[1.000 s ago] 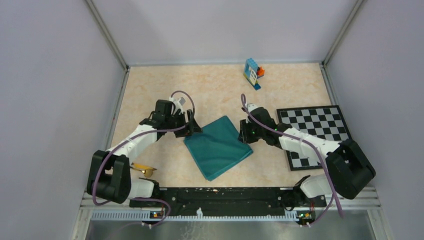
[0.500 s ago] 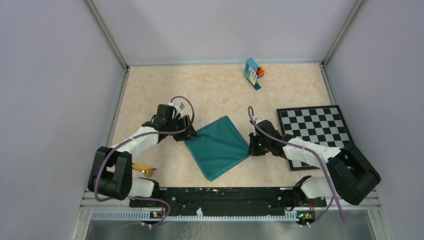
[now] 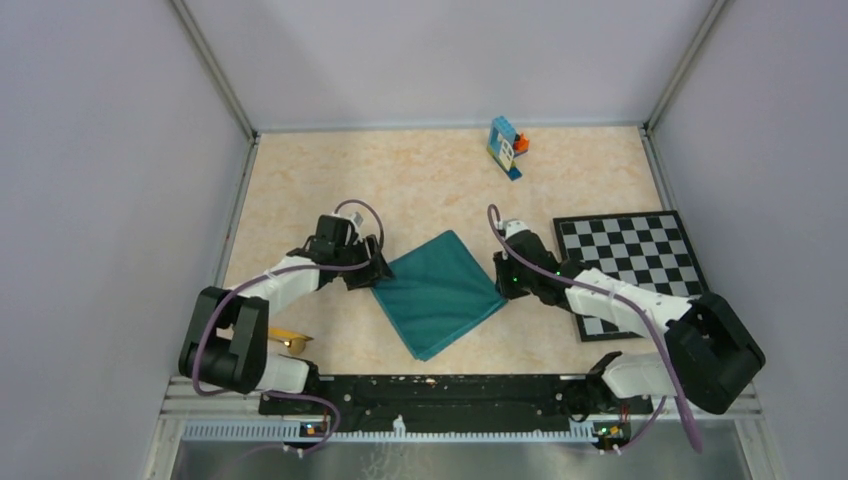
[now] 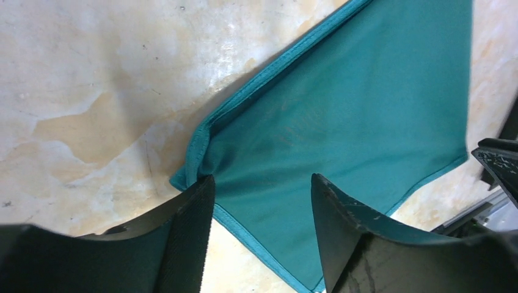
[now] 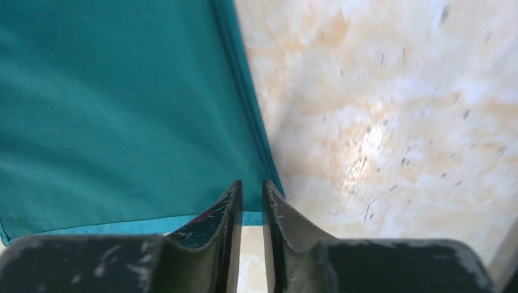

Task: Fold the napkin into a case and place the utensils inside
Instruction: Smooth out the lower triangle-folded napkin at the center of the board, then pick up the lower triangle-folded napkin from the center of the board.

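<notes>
The teal-green napkin (image 3: pixel 438 292) lies flat as a rough diamond in the middle of the table. My left gripper (image 3: pixel 375 272) is open, low at the napkin's left corner. In the left wrist view the gripper (image 4: pixel 262 183) straddles the cloth (image 4: pixel 342 110), and the corner bunches against the left fingertip (image 4: pixel 198 195). My right gripper (image 3: pixel 503 283) is at the napkin's right corner. In the right wrist view the gripper (image 5: pixel 251 184) has its jaws almost together with only a thin gap, and the cloth corner (image 5: pixel 122 110) lies right at the tips. Golden utensils (image 3: pixel 285 337) lie by the left arm's base.
A black-and-white checkerboard mat (image 3: pixel 630 265) lies at the right, under the right arm. Blue-orange toy blocks (image 3: pixel 507 145) stand at the back. Walls close in the table on the left, back and right.
My left gripper has come down and nearer onto the napkin's left corner. My right gripper dipped toward me, then came back to the right corner. The napkin has barely moved.
</notes>
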